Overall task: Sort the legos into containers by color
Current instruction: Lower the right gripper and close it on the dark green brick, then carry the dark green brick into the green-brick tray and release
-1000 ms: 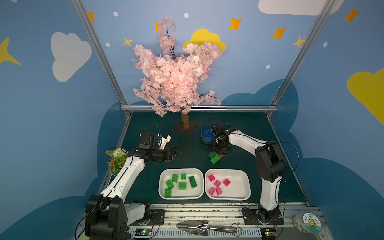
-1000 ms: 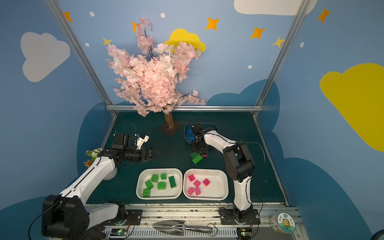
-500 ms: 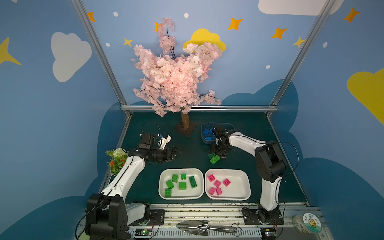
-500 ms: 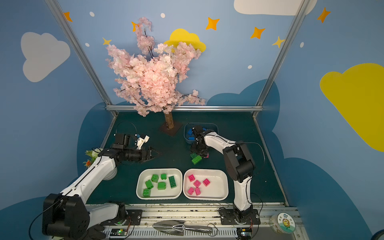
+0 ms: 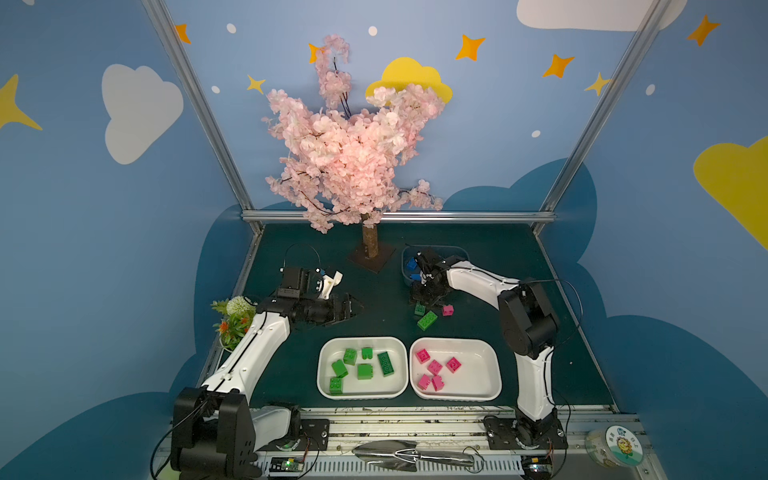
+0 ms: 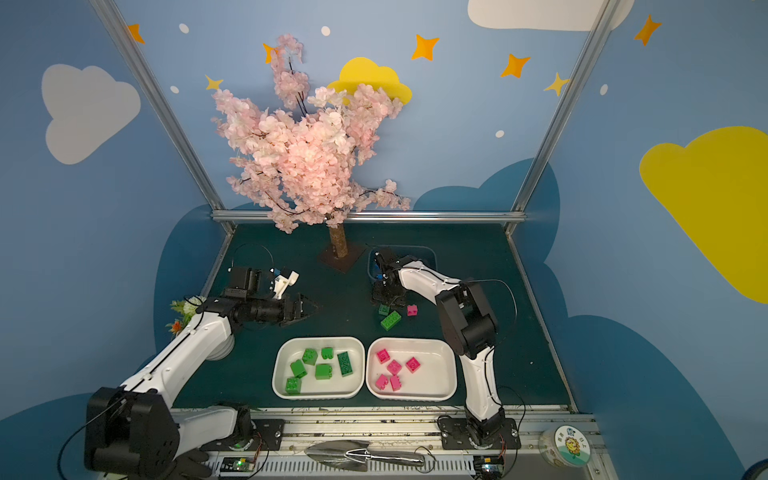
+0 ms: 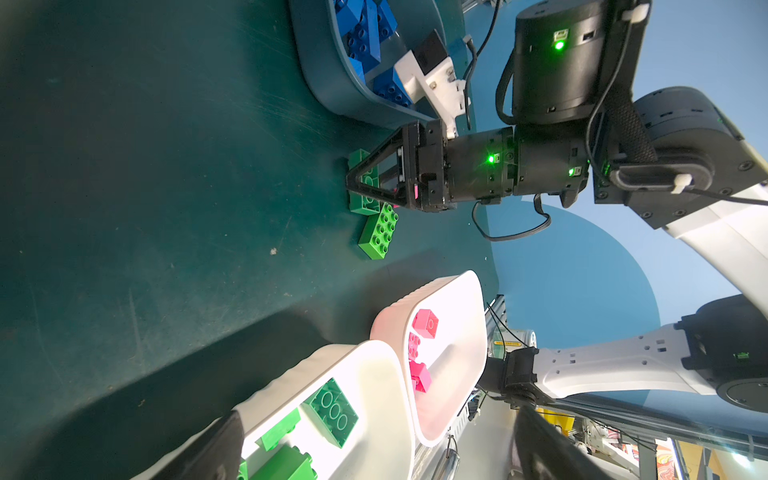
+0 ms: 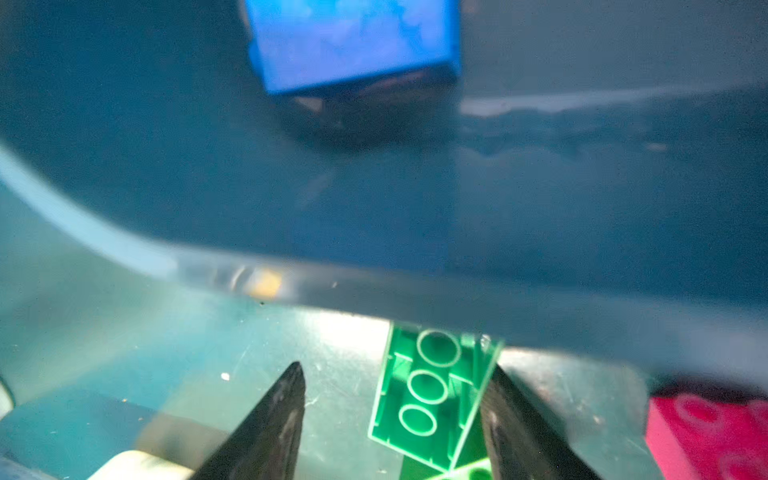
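- The green brick (image 8: 432,395) being gone after lies upside down on the table (image 5: 386,299), hollow side up with three round tubes showing. It sits just beside the wall of the blue tub (image 7: 324,83).
- The right gripper (image 8: 397,370) straddles it with jaws partly open. One finger is close against its side and the other stands clear, so nothing is gripped yet.
- Just beside it lie a longer green brick (image 5: 427,320), studs up, and a small pink brick (image 5: 447,310). These three look like all that is left loose.
- Already sorted: six green bricks (image 5: 365,371) in one white tray (image 5: 374,388), five pink bricks (image 5: 435,366) in the second white tray (image 5: 478,374) beside it, and a heap of blue bricks (image 7: 365,29) in the tub. The job looks mostly done.
- The left gripper (image 5: 353,308) hangs wide open and empty, well apart from the loose bricks.
- The bricks are hard, glossy plastic with crisp edges. The trays are smooth, shallow and round-cornered; the tub is deeper. The table is a dark green, scuffed mat.
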Tool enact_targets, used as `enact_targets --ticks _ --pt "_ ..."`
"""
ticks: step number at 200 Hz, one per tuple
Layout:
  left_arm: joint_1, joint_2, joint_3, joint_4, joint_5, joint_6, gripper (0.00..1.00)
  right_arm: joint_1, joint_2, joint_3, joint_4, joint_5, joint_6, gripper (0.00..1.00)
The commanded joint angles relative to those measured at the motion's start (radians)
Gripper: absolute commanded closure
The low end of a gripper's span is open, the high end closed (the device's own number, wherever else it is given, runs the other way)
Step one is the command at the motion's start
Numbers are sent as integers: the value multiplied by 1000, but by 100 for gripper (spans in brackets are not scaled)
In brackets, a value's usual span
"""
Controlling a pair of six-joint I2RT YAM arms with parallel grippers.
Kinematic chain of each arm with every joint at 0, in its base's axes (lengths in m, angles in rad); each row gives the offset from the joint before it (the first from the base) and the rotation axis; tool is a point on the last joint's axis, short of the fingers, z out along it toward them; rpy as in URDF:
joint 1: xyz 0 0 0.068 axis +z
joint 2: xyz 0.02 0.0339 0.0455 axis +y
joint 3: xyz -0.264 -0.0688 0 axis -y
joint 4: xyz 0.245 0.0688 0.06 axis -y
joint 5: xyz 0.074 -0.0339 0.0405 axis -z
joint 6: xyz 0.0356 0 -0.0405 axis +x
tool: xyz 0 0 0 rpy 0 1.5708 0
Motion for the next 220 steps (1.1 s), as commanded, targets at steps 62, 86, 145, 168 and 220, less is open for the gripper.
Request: enact_targets --ticks 62,86,145,168,220 --pt "3 -17 -26 -10 9 26 1 53 89 87 -139 183 -103 55" --pt "4 -18 -26 -12 11 29 1 62 56 96 -150 217 -120 70" --pt "4 -20 -7 13 39 6 1 78 -188 14 -131 226 -226 76" --pt "11 -8 17 -19 26 28 1 120 -317 -94 -69 120 -335 77" --pt "49 -3 29 -30 30 32 1 326 -522 -326 83 -133 -505 77"
